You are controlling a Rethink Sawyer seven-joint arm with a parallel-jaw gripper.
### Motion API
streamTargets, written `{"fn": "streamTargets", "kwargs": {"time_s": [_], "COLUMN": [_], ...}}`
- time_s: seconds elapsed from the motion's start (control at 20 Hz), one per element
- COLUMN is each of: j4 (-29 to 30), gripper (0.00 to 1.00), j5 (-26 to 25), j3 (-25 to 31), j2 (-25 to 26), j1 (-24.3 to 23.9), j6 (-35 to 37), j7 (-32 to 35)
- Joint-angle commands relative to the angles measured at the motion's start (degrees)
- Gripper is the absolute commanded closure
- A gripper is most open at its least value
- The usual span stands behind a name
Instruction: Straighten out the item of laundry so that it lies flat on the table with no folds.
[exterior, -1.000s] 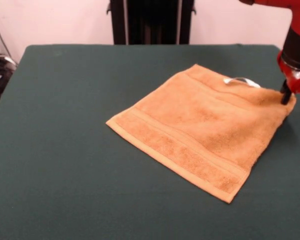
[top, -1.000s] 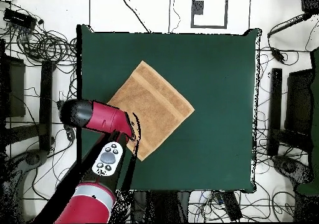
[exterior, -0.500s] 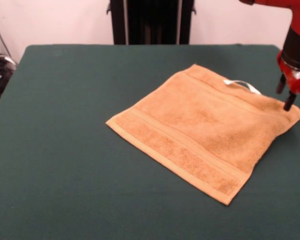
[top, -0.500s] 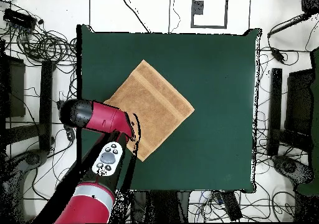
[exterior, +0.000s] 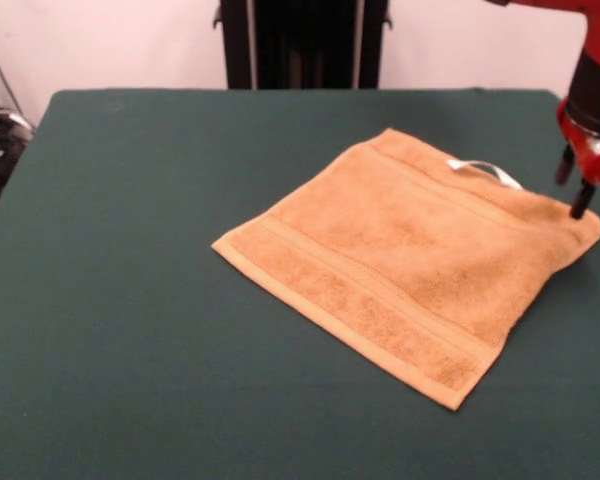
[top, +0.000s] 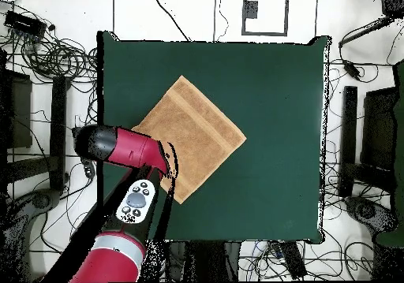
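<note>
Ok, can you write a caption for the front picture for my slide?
Orange towel spread flat on the green table, with the red robot's open gripper at its right corner.

Robotics lab, green felt table [top: 276, 75] ringed by tangled cables [top: 47, 51], equipment stands [top: 347, 138], white floor

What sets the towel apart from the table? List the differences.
The towel is golden-orange; the table is dark green. The towel is small and looks about square; the table is far larger and rectangular. The towel lies turned like a diamond in the overhead view; the table sits square to it. Both look flat.
</note>
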Motion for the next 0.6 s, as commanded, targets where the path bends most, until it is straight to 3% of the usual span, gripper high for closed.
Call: {"fn": "streamTargets", "kwargs": {"time_s": [0.05,0.3,0.6], "j4": [0.27,-10.07,-19.83], "gripper": [0.00,0.00,0.00], "j5": [-1.42,-11.90,-21.67], "j3": [-0.68,-0.35,4.43], "j2": [0.03,1.41,2.52], "j1": [-2.35,-12.16,-18.46], "j6": [10.21,8.98,9.00], "j7": [11.64,-9.06,-16.64]}}
